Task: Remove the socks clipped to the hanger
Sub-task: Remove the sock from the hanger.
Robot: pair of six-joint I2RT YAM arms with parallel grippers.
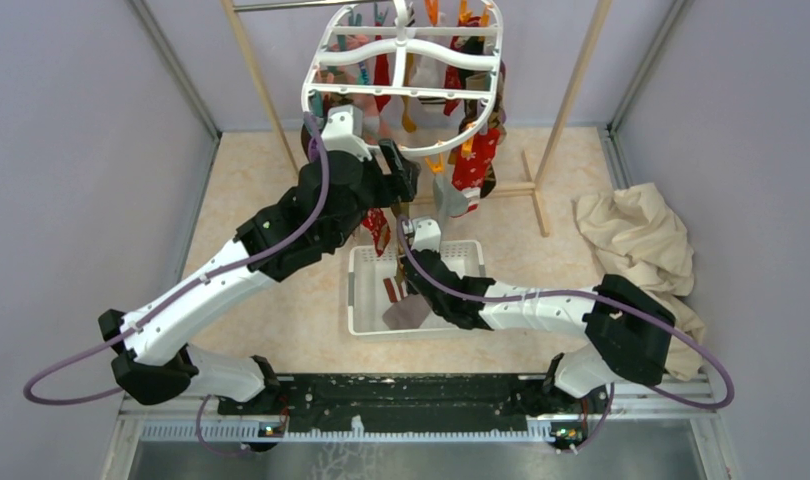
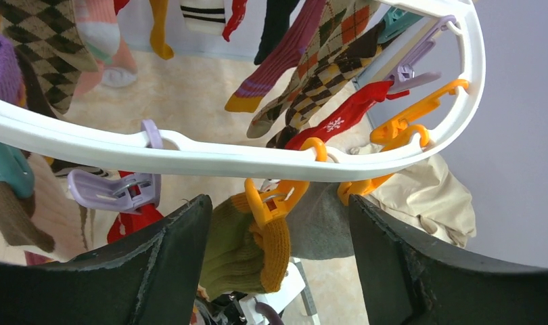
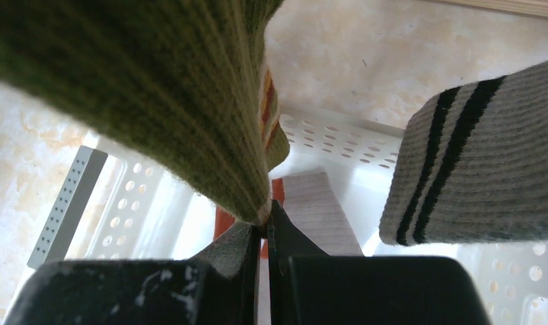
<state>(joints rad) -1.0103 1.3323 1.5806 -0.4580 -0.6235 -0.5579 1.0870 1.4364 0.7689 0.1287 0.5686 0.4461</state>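
Observation:
The white oval hanger [image 1: 401, 93] [image 2: 210, 154] hangs at the back with several socks [image 1: 473, 165] clipped under it. A green sock with a mustard cuff [image 2: 231, 247] [image 3: 156, 81] hangs from an orange clip [image 2: 275, 203] on the rim. My left gripper [image 1: 399, 172] [image 2: 278, 237] is open, its black fingers [image 2: 166, 264] standing on either side of that clip and cuff without touching them. Below, my right gripper [image 1: 409, 225] [image 3: 264, 223] is shut on the green sock's lower end, over the basket.
A white perforated basket [image 1: 366, 300] [image 3: 339, 135] sits on the floor under the hanger, with a red and a grey sock in it. A grey black-striped sock [image 3: 474, 176] hangs to the right. Wooden rack poles [image 1: 251, 75] flank the hanger. A beige cloth [image 1: 636, 240] lies at the right.

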